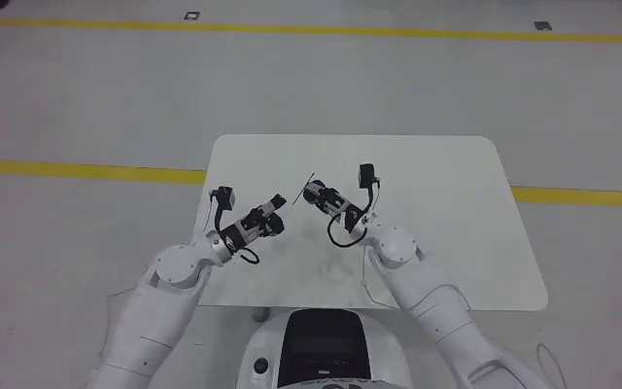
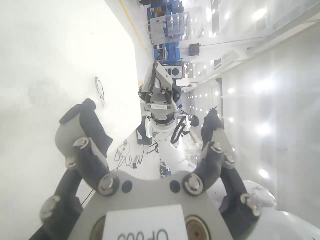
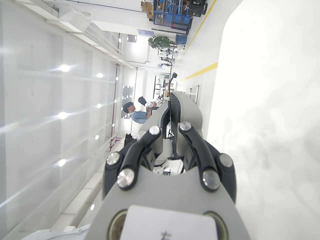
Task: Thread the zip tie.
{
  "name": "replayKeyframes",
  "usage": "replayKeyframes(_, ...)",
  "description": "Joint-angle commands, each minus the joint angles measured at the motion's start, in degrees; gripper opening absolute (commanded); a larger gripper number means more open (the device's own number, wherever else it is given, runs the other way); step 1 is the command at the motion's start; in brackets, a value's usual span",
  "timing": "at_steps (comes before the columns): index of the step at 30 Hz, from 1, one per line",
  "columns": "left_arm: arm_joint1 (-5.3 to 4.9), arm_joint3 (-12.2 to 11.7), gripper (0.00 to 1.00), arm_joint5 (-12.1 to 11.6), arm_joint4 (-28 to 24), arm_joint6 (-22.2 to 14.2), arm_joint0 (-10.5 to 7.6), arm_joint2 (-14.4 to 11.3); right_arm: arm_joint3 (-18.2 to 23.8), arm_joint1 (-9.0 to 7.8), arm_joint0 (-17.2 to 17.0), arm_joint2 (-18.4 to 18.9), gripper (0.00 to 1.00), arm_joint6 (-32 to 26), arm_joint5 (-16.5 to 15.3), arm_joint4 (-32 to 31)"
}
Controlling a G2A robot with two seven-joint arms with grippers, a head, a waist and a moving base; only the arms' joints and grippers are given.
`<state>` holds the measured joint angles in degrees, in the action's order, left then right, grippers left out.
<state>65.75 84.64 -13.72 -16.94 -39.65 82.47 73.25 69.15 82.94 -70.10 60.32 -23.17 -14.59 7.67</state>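
Top view: white rounded-corner desk point(image 1: 437, 194) on a pale floor crossed by yellow tape lines point(image 1: 97, 172); both arms held over the desk's near-left part, tools facing each other, close but apart. Right tool point(image 1: 311, 193) pinched tight on a thin black plastic zip tie point(image 1: 309, 182); the tie's free end juts past the fingertips, slanting toward the desk's far edge, held in the air above the surface. Right wrist view: right tool point(image 3: 172, 106) with both grey fingers pressed together on the zip tie point(image 3: 173, 93); strap runs edge-on between the pads and out beyond them, ending in a small dark head. Left tool point(image 1: 276, 213) spread wide, nothing in it; left wrist view agrees, its black-padded fingers point(image 2: 85, 118) well apart, with the right tool point(image 2: 157, 96) straight ahead, seen between them. Zip tie clear of the left tool.
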Motion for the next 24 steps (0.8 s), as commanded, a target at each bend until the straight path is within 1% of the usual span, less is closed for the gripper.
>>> replayKeyframes(1,0.15,-0.9,1.0,-1.0,-0.6,0.5,-0.61,-0.7,-0.5,0.3,0.2,-0.6,0.0,1.3,-0.2,0.7)
replayKeyframes(2,0.26,-1.5,1.0,-1.5,-1.0,1.0,-0.96,-1.2,-0.8,0.5,0.3,-1.1,0.0,2.2,-0.5,0.9)
replayKeyframes(4,0.33,-2.3,1.0,-1.5,-0.3,0.9,-1.56,-2.1,-1.2,0.76,0.4,-1.6,0.0,2.9,-1.1,1.6)
replayKeyframes(5,0.38,-2.5,1.0,-2.2,0.0,1.8,-1.82,-2.3,-1.4,0.85,0.5,-1.9,0.0,3.0,-1.3,1.7)
replayKeyframes(6,0.38,-2.6,1.0,-2.6,0.6,2.6,-1.78,-2.3,-1.4,0.85,0.5,-1.9,0.0,3.0,-1.3,1.7)
replayKeyframes(12,0.38,-2.6,1.0,-2.6,0.6,2.6,-1.78,-2.3,-1.4,0.85,0.5,-1.9,0.0,3.0,-1.3,1.7)
replayKeyframes(14,0.42,-2.4,1.0,-2.6,0.4,3.2,-1.76,-2.4,-0.9,0.82,0.1,-2.0,0.0,4.2,-1.2,0.3)
replayKeyframes(16,0.51,-2.5,1.0,-3.0,0.0,4.0,-1.9,-2.8,-0.1,0.94,-0.4,-2.7,0.0,5.9,-0.6,-1.1)
replayKeyframes(19,0.66,-2.9,1.0,-4.1,-1.5,4.2,-2.3,-3.4,0.6,1.2,-0.8,-3.7,0.0,9.1,0.2,-3.4)
replayKeyframes(21,0.69,-3.2,1.0,-4.6,-1.9,3.7,-2.69,-3.7,0.8,1.36,-1.0,-4.2,0.0,9.7,0.4,-3.4)
replayKeyframes(22,0.64,-3.6,1.0,-4.9,-1.5,3.9,-2.92,-3.6,1.0,1.45,-1.1,-4.4,0.0,9.6,0.5,-3.1)
replayKeyframes(24,0.64,-3.6,1.0,-4.9,-1.5,3.9,-2.92,-3.6,1.1,1.47,-1.1,-4.4,0.0,9.6,0.4,-3.1)
